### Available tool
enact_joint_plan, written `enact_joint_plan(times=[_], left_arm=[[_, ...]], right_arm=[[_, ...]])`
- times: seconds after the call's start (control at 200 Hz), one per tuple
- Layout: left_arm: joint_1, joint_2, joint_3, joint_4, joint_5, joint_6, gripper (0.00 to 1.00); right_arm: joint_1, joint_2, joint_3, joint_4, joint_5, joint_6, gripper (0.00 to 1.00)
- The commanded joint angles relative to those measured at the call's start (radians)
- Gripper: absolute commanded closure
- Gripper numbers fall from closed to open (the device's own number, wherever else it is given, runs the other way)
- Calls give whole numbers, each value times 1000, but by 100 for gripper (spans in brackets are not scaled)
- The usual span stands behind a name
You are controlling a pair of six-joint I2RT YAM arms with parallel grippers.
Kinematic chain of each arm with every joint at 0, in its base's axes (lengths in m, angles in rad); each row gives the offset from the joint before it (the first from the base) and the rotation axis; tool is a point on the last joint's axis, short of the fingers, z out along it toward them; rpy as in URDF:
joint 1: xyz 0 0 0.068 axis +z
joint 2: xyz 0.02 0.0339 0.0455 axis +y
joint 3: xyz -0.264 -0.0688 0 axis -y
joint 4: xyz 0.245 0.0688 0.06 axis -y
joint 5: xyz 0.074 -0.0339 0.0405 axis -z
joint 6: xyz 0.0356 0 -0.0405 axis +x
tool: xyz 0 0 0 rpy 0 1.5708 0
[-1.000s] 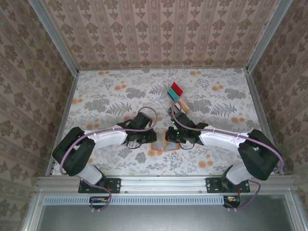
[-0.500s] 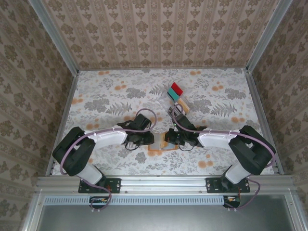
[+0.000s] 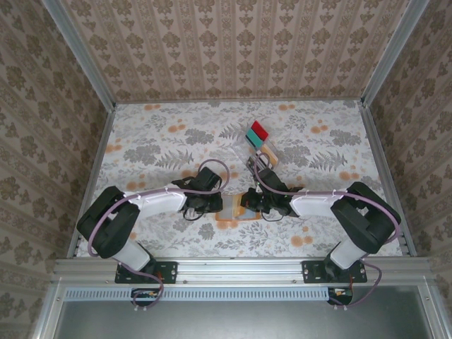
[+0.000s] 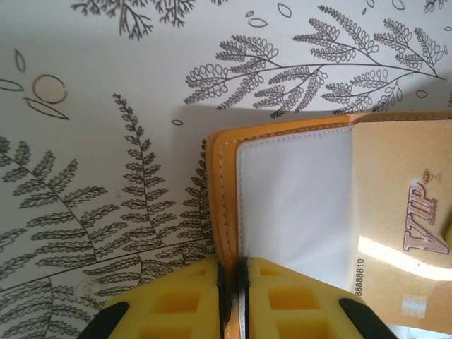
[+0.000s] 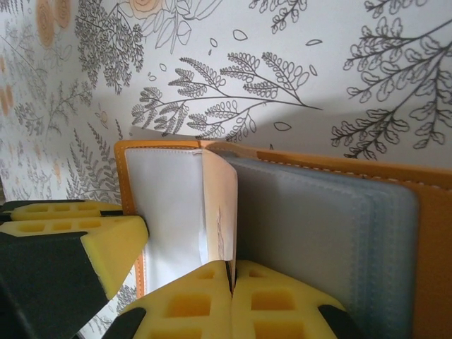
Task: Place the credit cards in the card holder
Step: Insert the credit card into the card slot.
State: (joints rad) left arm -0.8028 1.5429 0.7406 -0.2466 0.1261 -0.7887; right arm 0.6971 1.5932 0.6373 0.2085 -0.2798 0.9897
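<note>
Sliding left since a second ago, the right gripper (image 5: 232, 267) pinches tight on a beige card (image 4: 402, 183) over the open card holder (image 4: 220, 176) near the worktop's (image 3: 155, 148) near edge, the left gripper (image 4: 231, 263) clamps the holder's left cover, and spare credit cards (image 3: 258, 134) lie farther back.

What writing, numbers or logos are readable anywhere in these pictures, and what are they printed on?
"VIP": slanted letters on the gold card, left wrist view.
"8888810": digits along that card's edge, read sideways; more digits may be hidden.
Small emblem above "VIP": too small to read.
Faint marks on the same card in the right wrist view: seen too edge-on to read.
Card holder: no writing visible.
</note>
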Motion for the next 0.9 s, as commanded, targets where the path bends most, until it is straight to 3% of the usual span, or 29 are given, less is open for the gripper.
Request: enact_joint_plan(times=[0.0,0.62,0.895], left_arm=[[-11,39,2,-23,7,11,86],[-16,35,7,-37,-5,6,86],[-16,29,12,-43,-8,10,85]], right_arm=[[19,58,-16,1,-38,30,95],[-10,10,-59,173,-125,131,97],[-16,17,-21,61,-109,81,96]])
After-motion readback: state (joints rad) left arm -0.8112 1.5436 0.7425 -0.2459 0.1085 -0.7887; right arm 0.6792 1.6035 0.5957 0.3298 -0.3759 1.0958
